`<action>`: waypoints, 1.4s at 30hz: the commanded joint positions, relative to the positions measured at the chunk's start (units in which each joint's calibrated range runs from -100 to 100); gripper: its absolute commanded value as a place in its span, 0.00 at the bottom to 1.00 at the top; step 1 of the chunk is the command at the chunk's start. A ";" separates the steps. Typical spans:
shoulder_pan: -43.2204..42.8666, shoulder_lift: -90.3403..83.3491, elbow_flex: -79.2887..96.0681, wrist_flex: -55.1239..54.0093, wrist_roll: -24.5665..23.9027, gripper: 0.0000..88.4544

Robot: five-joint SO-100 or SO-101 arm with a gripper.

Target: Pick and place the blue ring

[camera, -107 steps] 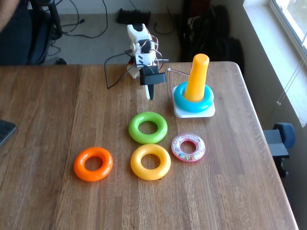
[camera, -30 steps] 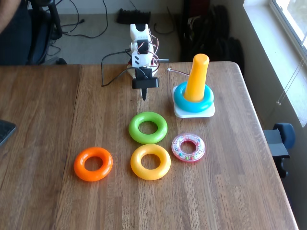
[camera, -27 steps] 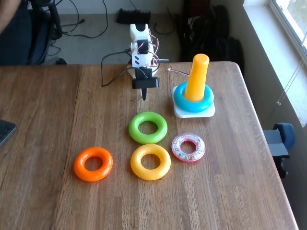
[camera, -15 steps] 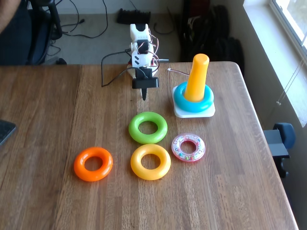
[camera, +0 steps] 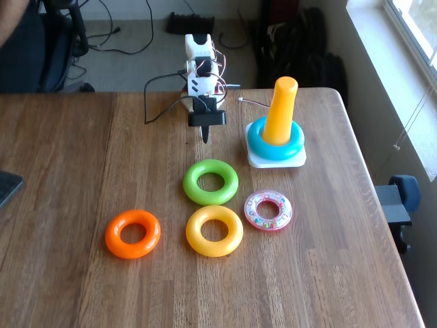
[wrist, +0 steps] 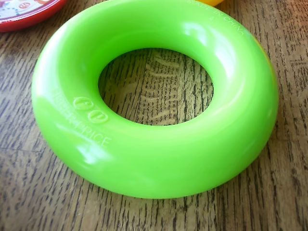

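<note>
A glossy green plastic ring point(camera: 210, 182) lies flat on the wooden table point(camera: 61, 164), just touching a yellow plastic ring point(camera: 214, 231). An orange plastic ring point(camera: 132, 234) and a clear pink ring point(camera: 268, 210) lie nearby.

Cyan-blue ring point(camera: 275, 145), glossy green ring point(wrist: 154, 101)

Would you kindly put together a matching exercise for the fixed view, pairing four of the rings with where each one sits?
Things:
1. blue ring
2. green ring
3. orange ring
4. pink ring

Places:
A. farthest left on the table
B. around the yellow peg, on the white base
C. right of the yellow ring
D. nearest the gripper, just in front of it

Pairs: 1-B, 2-D, 3-A, 4-C
</note>
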 commanded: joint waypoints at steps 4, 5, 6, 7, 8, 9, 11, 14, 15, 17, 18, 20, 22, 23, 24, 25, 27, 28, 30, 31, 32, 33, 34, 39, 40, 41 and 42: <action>-0.19 -0.81 -1.97 -0.50 0.10 0.36; -0.27 -0.81 -2.06 -0.50 0.10 0.36; -0.27 -0.81 -2.06 -0.50 0.05 0.36; -0.05 -0.81 -2.06 -0.50 -0.15 0.36; 0.24 -0.81 -1.88 -0.50 -0.20 0.36; 0.24 -0.81 -1.88 -0.50 -0.24 0.36; 0.31 -0.81 -1.88 -0.50 -0.24 0.36; 0.10 -0.81 -1.97 -0.50 -0.24 0.34; 0.10 -0.81 -1.97 -0.50 -0.24 0.33; 0.10 -0.81 -1.97 -0.50 -0.20 0.28; -0.05 -0.81 -1.97 -0.50 -0.15 0.26; -0.12 -0.81 -1.97 -0.50 -0.05 0.19; -0.12 -0.81 -1.97 -0.50 0.00 0.11; -0.12 -0.81 -1.97 -0.50 0.00 0.08; -0.12 -0.81 -1.97 -0.50 0.00 0.04; -0.12 -0.81 -1.97 -0.50 0.05 0.02; -0.12 -0.81 -1.97 -0.50 0.05 0.01; -0.12 -0.81 -1.97 -0.50 0.05 0.02; -0.12 -0.81 -1.97 -0.50 0.05 0.03; -0.12 -0.81 -1.97 -0.50 0.05 0.03; -0.12 -0.81 -1.97 -0.50 0.05 0.03; 0.10 -0.81 -1.97 -0.50 0.00 0.03; 0.10 -0.81 -1.97 -0.50 0.05 0.03; -0.12 -0.81 -1.97 -0.50 0.05 0.03; -0.12 -0.81 -1.97 -0.50 0.05 0.03; -0.12 -0.81 -1.97 -0.50 0.05 0.03; -0.12 -0.81 -1.97 -0.50 0.05 0.03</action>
